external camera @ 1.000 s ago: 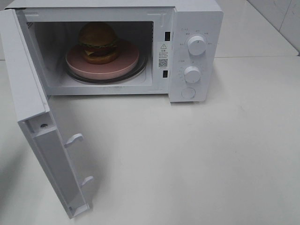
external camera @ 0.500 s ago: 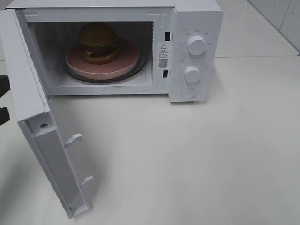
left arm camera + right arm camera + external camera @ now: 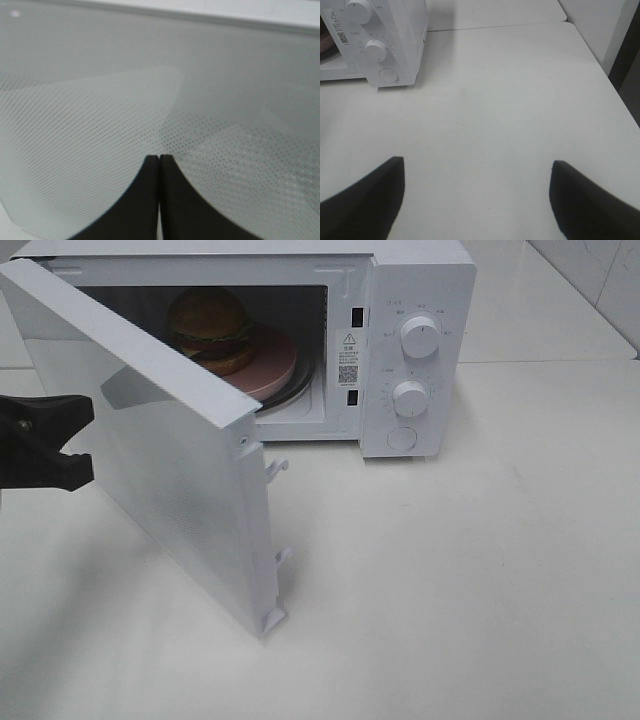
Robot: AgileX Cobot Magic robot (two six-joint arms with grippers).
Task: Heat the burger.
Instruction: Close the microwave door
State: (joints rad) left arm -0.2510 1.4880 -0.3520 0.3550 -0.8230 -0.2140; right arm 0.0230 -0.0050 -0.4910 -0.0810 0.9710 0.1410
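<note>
The burger sits on a round pink plate inside the white microwave, partly hidden behind the door. The microwave door stands about halfway swung in. My left gripper is at the far left edge of the exterior view, against the door's outer face. In the left wrist view its fingertips are shut together, close to the dotted door window, with nothing held. My right gripper hangs open over bare table to the right of the microwave; the exterior view does not show it.
The control panel carries two white knobs and a round button. Two latch hooks stick out of the door's free edge. The white table extends in front and to the right.
The door has swung from wide open to about halfway shut. My left gripper came in from the left edge and now sits against the door's outer face. The right gripper has not moved.
</note>
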